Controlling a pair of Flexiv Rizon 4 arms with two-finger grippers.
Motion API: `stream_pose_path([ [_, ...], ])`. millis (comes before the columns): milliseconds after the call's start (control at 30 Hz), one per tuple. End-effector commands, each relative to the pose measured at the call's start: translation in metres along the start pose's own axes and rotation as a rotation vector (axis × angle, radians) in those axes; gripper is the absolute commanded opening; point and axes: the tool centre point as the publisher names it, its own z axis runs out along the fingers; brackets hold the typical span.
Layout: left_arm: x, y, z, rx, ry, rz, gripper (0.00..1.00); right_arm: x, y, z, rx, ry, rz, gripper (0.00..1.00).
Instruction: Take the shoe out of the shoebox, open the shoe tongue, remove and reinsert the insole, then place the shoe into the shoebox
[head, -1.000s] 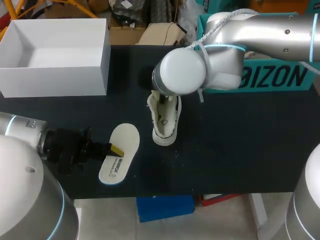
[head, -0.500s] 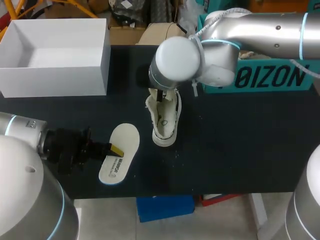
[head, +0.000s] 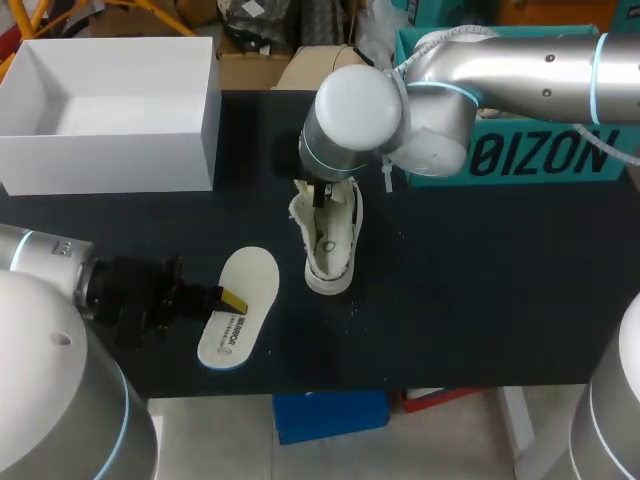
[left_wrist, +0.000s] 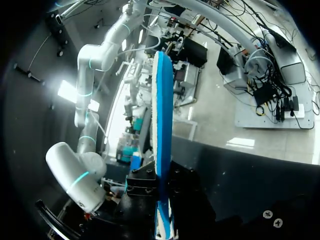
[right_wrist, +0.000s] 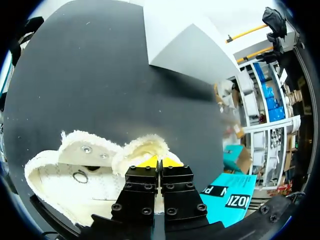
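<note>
Nearest the robot, the left gripper (head: 232, 300) is clamped on the long side edge of the insole (head: 250, 278), near its middle, which lies flat on the black counter (head: 480, 300), out of the shoe and beside it. In the left wrist view the insole stands edge-on between the fingers, thin, with a blue underside. It looks light and flexible. Held by one side it will likely droop or bow, and a pinch at the very rim could slip, so a hold set well in from the edge seems wiser.

Just beyond, the white shoe (head: 330, 255) rests on the counter with its heel toward the robot. Its fleecy lining and canvas-like upper look soft. The collar would probably fold under pressure, while the rubber sole is the stiff part.

The right gripper (right_wrist: 160, 162) comes down at the tongue (right_wrist: 142, 147), fingertips pressed together against its fluffy edge. Whether fabric is caught between them cannot be told. The tongue is floppy and would spring back if let go.

Farthest off, the white shoebox (head: 110, 160) sits open and well apart from the shoe.
</note>
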Motion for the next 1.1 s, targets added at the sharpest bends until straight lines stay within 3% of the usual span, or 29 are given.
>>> stream_pose_path([
  [33,0.001,-0.001,0.001,-0.004,0.001,0.002,0.0,0.003,-0.002,0.008,-0.004,0.017,0.002,0.0],
  [200,0.001,-0.001,0.001,-0.004,0.001,0.002,0.0,0.005,-0.004,0.009,-0.002,0.027,0.011,0.0],
  [233,0.001,-0.001,0.001,-0.004,0.001,0.002,0.0,0.005,-0.004,0.008,-0.003,0.027,0.011,0.04],
  [267,0.001,-0.001,0.001,-0.004,0.001,0.002,0.0,0.005,-0.005,0.007,-0.004,0.028,0.014,0.38],
  [300,0.001,-0.001,0.001,-0.004,0.001,0.002,0.0,0.005,-0.005,0.006,-0.004,0.028,0.015,0.54],
  [333,0.001,-0.001,0.001,-0.004,0.001,0.002,0.0,0.005,-0.005,0.003,-0.005,0.027,0.016,1.0],
  [600,0.001,-0.001,0.001,-0.004,0.001,0.002,0.0,-0.009,-0.008,-0.025,-0.084,-0.024,0.097,1.0],
  [700,0.001,-0.001,0.001,-0.004,0.001,0.002,0.0,-0.01,-0.003,-0.042,-0.161,-0.017,0.151,1.0],
  [867,0.001,-0.001,0.001,-0.004,0.001,0.002,0.0,-0.003,-0.001,-0.063,-0.249,0.016,0.198,1.0],
  [1100,0.001,-0.001,0.001,-0.004,0.001,0.002,0.0,0.011,-0.021,-0.099,-0.267,0.071,0.306,1.0],
])
